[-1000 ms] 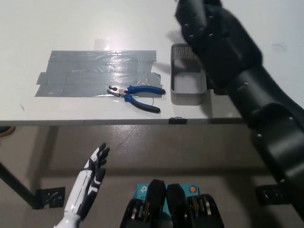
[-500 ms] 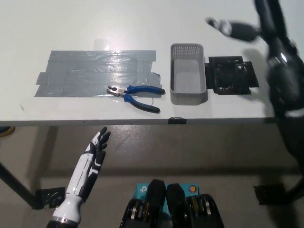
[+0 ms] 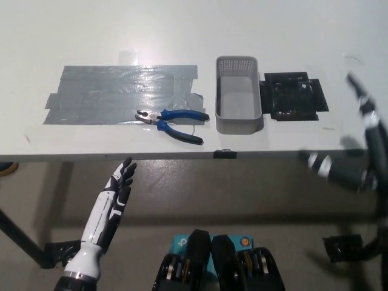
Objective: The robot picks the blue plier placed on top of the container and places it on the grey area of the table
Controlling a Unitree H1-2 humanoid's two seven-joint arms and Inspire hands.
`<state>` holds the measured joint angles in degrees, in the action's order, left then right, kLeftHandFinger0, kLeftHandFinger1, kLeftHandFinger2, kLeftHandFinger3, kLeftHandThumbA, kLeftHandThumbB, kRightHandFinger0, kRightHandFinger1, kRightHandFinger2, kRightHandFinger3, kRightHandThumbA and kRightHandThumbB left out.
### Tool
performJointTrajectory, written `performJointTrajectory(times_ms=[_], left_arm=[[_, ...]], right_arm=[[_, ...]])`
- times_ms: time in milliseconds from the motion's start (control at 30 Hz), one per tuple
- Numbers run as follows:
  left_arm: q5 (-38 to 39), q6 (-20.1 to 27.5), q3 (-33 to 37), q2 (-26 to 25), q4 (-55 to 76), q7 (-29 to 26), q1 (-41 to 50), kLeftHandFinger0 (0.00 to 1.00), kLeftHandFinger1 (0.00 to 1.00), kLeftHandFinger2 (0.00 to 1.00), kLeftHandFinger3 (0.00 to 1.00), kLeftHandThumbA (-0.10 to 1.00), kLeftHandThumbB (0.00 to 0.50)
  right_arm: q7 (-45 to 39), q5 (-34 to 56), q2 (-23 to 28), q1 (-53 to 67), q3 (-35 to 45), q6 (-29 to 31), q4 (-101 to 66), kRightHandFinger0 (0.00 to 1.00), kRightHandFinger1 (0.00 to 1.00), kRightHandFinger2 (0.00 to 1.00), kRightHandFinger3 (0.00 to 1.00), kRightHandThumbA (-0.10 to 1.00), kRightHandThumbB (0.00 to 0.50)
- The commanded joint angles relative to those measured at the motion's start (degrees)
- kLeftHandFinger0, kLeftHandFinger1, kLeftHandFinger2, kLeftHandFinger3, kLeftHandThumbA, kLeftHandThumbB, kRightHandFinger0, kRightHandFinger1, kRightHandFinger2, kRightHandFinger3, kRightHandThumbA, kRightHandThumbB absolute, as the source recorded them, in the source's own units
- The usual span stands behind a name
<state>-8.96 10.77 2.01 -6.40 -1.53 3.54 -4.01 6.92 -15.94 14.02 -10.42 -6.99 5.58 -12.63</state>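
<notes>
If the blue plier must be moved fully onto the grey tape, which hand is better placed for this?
Probably the left. The white left hand hangs open below the table edge, near the blue plier, which lies half on the grey tape. The right hand is blurred, far right.

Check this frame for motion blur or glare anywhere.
Head view: the black right hand at the right edge is smeared by motion blur, so whether it is open or shut cannot be told. Overhead light glares off the shiny grey tape patch. The blue-handled pliers, grey mesh basket and open white left hand are sharp.
</notes>
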Motion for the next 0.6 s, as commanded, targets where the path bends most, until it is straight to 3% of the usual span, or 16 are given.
performJointTrajectory(times_ms=[0, 133, 267, 367, 567], left_arm=[[2.8, 1.0, -1.6, -0.3, 2.3, -0.6, 2.1, 1.00, 1.00, 1.00, 1.00, 1.00, 0.165], [2.5, 1.7, -1.2, -0.2, 3.6, -0.3, 6.2, 1.00, 1.00, 1.00, 1.00, 0.99, 0.152], [1.8, 2.6, -1.0, 0.0, 4.2, -0.7, 9.2, 1.00, 1.00, 1.00, 1.00, 0.99, 0.166], [1.3, 3.0, -0.8, 0.2, 4.3, -0.9, 10.6, 1.00, 1.00, 1.00, 1.00, 1.00, 0.180], [1.8, 3.1, -0.6, 0.4, 4.4, -0.7, 11.8, 1.00, 1.00, 1.00, 1.00, 0.97, 0.183]], right_arm=[[-3.9, 12.3, -6.1, 6.7, -3.5, 3.7, -5.1, 1.00, 1.00, 1.00, 1.00, 0.90, 0.139], [-3.7, 8.1, -6.9, 10.4, -2.7, 5.6, 3.4, 1.00, 1.00, 1.00, 1.00, 0.95, 0.140], [-5.4, 9.2, -6.6, 12.3, -1.9, 4.7, 5.4, 1.00, 1.00, 1.00, 1.00, 0.97, 0.201], [-6.1, 9.9, -6.5, 13.5, -2.0, 5.1, 5.1, 1.00, 1.00, 1.00, 1.00, 0.94, 0.166], [-7.1, 9.8, -6.1, 15.1, -2.0, 5.5, 5.5, 1.00, 1.00, 1.00, 1.00, 0.93, 0.175]])
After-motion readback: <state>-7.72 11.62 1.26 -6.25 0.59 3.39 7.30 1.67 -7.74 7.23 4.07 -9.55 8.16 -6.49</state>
